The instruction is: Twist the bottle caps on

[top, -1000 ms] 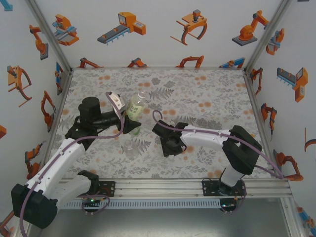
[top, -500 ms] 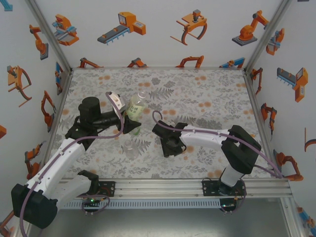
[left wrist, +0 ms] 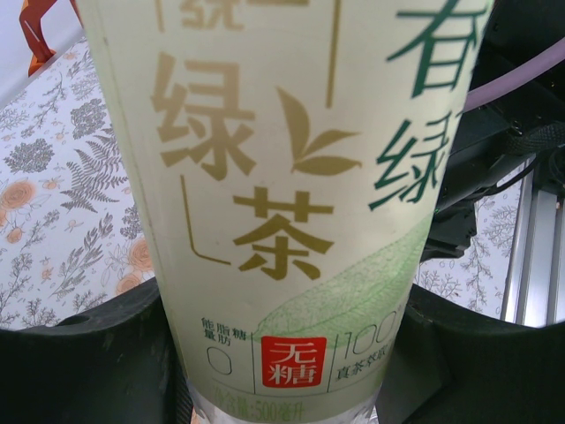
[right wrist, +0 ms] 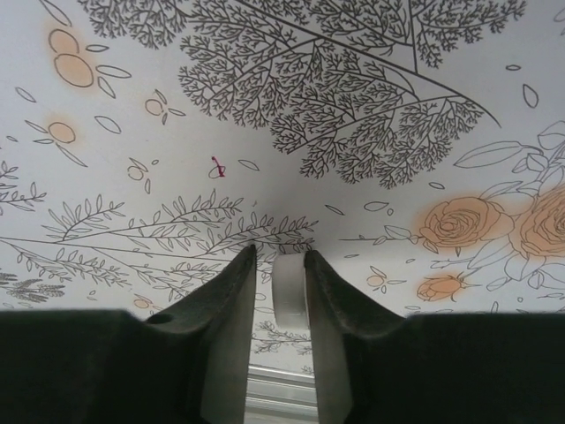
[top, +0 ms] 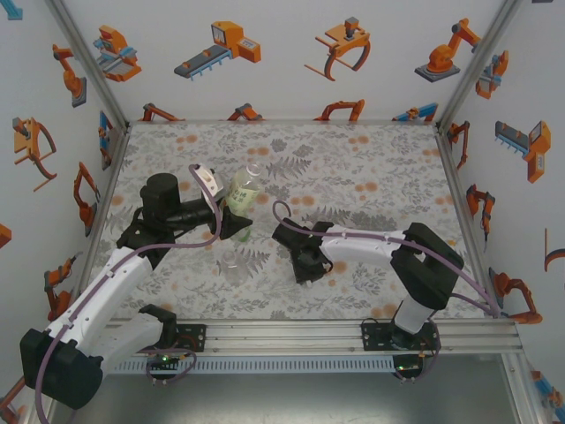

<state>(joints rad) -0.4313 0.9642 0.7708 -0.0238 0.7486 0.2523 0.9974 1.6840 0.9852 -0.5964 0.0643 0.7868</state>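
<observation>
Bottle cap (right wrist: 290, 290), edge-on between the closing fingers of the right pincer (right wrist: 279, 258), should be levelled above the bottle (left wrist: 282, 177) clasped by the left pincer (top: 237, 223).

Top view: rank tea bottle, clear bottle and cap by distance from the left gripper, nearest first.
1. tea bottle: gripped by the left gripper.
2. clear bottle: just below it in the view, toward the arm bases.
3. cap: off to the right, between the right gripper's open fingers.
</observation>
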